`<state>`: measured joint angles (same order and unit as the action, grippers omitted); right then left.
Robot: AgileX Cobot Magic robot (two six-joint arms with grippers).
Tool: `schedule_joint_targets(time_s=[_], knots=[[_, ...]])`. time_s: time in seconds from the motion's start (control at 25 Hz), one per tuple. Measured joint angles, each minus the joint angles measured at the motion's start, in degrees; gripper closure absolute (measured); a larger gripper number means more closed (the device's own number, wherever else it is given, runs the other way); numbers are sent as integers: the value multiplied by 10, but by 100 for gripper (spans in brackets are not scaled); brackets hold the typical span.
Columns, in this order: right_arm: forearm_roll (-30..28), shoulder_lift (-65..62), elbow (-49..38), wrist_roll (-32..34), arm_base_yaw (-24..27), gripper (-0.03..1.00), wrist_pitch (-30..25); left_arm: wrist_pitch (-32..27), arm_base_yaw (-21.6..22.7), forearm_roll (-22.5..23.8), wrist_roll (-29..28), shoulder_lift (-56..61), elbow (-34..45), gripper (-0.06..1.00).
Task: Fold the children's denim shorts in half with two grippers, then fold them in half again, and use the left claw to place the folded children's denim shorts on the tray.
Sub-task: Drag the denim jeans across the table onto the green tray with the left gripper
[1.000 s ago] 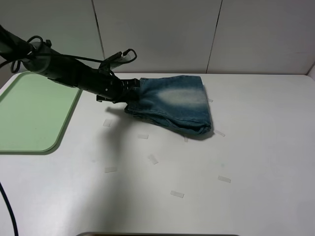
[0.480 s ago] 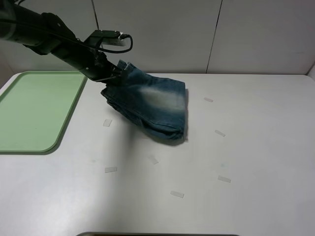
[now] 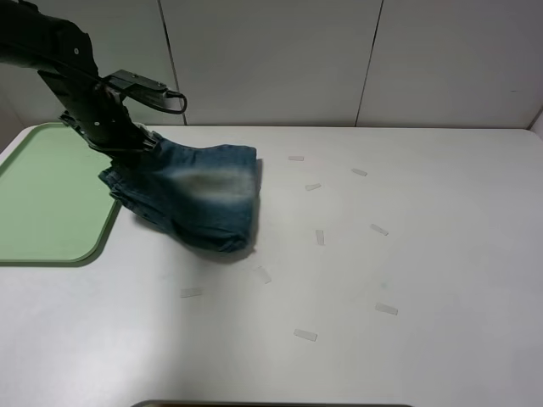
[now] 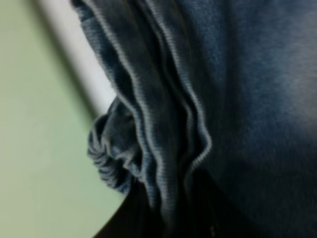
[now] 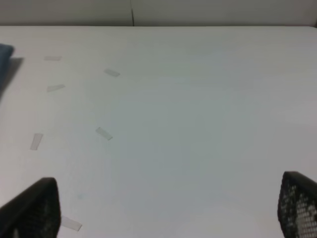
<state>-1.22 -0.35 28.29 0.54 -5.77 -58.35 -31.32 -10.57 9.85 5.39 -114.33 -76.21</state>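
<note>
exterior high: left claw (image 3: 142, 146) clamped on one edge of the folded children's denim shorts (image 3: 197, 195), bundle looks lifted at the gripped end, far end low over the white table (image 3: 407, 254), contact there not clear. shorts already a compact multi-layer packet, so both folds look done. what's left is the carry onto the pale green tray (image 3: 51, 199) and the release. shorts sit just beside the tray's right rim, one corner seems to overlap the rim, none of it resting inside yet. small clear tape strips (image 3: 305, 335) scattered on the table. pale panel wall (image 3: 271, 59) behind. right arm not in this view.

left wrist: close up on denim layers (image 4: 188, 99), stacked hems and the gathered waistband bunched near the dark claw base at the frame edge. jaws themselves mostly hidden by cloth, grip reads as shut on the fabric. green tray surface (image 4: 34, 148) and its pale rim (image 4: 74, 54) show beyond the cloth.

right wrist: right gripper (image 5: 168, 203) jaws wide apart, nothing between them, only both fingertips (image 5: 34, 206) in frame. it hangs over bare white table with tape strips, well apart from the shorts, only a blue sliver (image 5: 5, 51) at the frame edge.
</note>
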Motion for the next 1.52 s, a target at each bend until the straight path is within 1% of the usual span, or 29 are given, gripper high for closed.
schedule_joint_targets(time_s=[0.04, 0.24, 0.52, 0.8, 0.92, 1.24, 1.36, 1.52], knots=[[0, 0, 0, 0, 0, 30, 0, -14, 14, 36, -18, 1, 0, 78], [0, 0, 0, 0, 0, 30, 0, -27, 43, 118, -54, 7, 0, 78], [0, 0, 0, 0, 0, 30, 0, -28, 89, 199, -90, 12, 0, 78], [0, 0, 0, 0, 0, 30, 0, -22, 129, 292, -182, 12, 0, 78], [0, 0, 0, 0, 0, 30, 0, -22, 138, 313, -198, 12, 0, 78], [-1, 0, 0, 3, 0, 30, 0, -14, 149, 369, -202, 12, 0, 78], [-10, 0, 0, 11, 0, 30, 0, -3, 152, 388, -182, 12, 0, 78], [-18, 0, 0, 22, 0, 30, 0, 13, 152, 392, -156, 12, 0, 78]])
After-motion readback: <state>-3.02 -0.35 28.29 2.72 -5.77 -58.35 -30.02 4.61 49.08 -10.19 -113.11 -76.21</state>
